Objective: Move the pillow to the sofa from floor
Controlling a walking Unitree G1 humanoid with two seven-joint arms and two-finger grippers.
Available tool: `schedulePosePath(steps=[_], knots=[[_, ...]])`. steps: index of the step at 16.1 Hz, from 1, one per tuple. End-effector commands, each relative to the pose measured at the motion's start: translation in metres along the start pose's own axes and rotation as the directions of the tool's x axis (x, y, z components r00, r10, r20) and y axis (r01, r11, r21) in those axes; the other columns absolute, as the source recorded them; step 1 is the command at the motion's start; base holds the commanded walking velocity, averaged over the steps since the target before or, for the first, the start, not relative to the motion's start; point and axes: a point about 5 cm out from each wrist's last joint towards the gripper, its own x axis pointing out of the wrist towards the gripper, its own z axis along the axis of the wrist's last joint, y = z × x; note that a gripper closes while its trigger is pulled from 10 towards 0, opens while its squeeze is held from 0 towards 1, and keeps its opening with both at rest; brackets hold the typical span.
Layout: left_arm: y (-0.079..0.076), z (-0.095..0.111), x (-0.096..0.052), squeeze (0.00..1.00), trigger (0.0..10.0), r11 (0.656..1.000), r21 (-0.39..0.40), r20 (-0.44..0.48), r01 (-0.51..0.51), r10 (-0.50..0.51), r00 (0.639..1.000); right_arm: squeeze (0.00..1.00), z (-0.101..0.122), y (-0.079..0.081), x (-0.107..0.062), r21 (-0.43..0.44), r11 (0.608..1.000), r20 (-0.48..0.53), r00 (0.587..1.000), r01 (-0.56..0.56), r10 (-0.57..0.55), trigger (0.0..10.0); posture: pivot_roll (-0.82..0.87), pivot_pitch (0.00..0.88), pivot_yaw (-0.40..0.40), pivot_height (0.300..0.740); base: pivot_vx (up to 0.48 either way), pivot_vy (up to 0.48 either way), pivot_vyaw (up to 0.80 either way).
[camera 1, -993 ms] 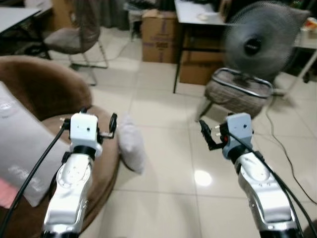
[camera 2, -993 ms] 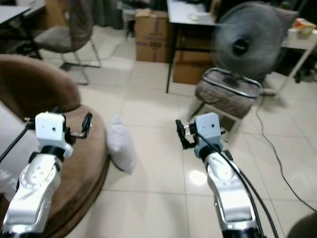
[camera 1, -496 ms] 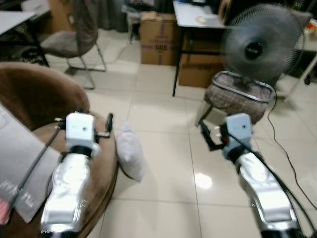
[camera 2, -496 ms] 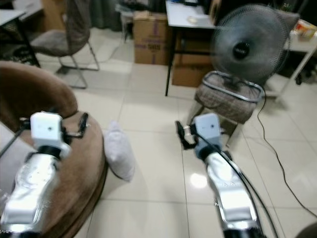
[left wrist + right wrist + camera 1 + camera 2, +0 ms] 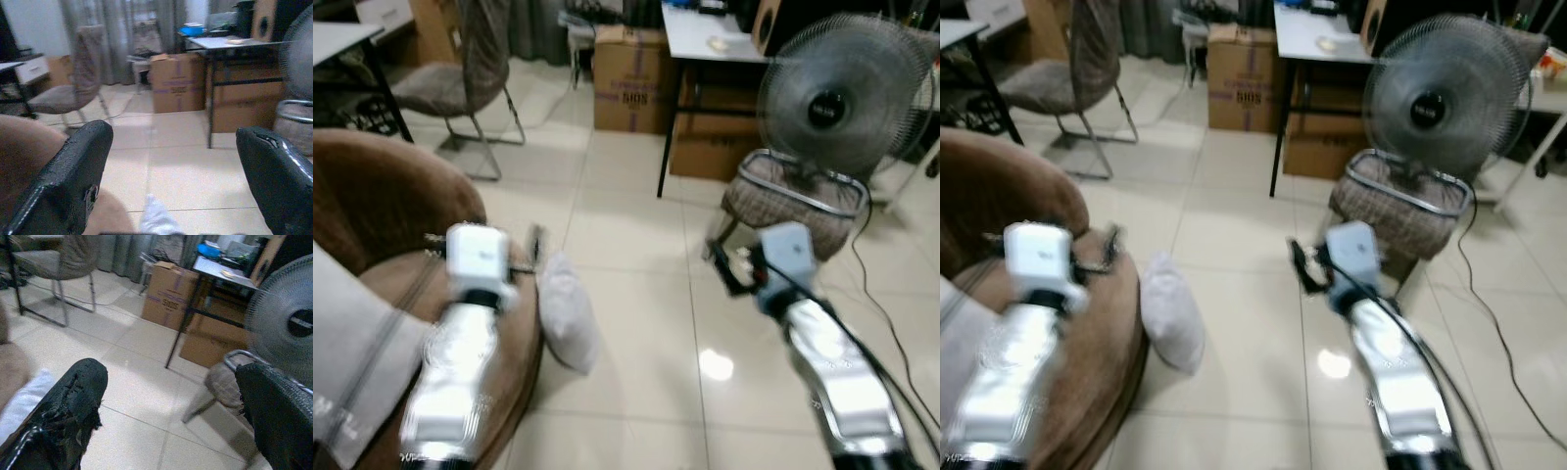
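A small pale grey pillow (image 5: 564, 313) lies on the tiled floor, leaning against the round brown sofa (image 5: 382, 211) on my left. A bigger grey cushion (image 5: 347, 352) rests on the sofa seat. My left gripper (image 5: 536, 245) hovers over the sofa's edge high above and short of the pillow, open and empty; the left wrist view shows the pillow's tip (image 5: 155, 219) between its fingers (image 5: 73, 169). My right gripper (image 5: 722, 266) is held out over the floor to the pillow's right, open and empty, with the pillow (image 5: 22, 404) at the edge of its wrist view.
A standing fan (image 5: 829, 103) and a padded stool (image 5: 793, 201) are ahead on the right, with a cable (image 5: 876, 313) trailing over the tiles. Cardboard boxes (image 5: 631, 80) sit under a desk (image 5: 710, 39). A chair (image 5: 460, 83) stands at back left.
The camera has shifted, so the scene sits slightly lower and nearer in the picture. Both arms stay raised and open; the views are blurred by motion.
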Motion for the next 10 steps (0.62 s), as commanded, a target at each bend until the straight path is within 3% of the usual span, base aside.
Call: schedulePosePath(steps=[1, 10], knots=[[0.0082, 0.0018, 0.0002, 0.73, 10.0, 1.000, 0.019, 0.003, -0.020, 0.020, 1.000, 0.00, 0.0059, 0.0020, 0.0024, 0.005, 1.000, 0.023, 1.000, -0.008, 0.008, 10.0, 0.07, 0.000, -0.031, 0.740, 0.352, 0.000, 0.00], [0.0072, -0.0001, 0.0006, 0.73, 10.0, 1.000, 0.020, -0.005, -0.009, 0.009, 1.000, 0.00, 0.0040, 0.0010, 0.0020, 0.003, 1.000, 0.019, 1.000, -0.006, 0.006, 10.0, 0.07, 0.000, -0.025, 0.740, 0.353, 0.000, 0.00]])
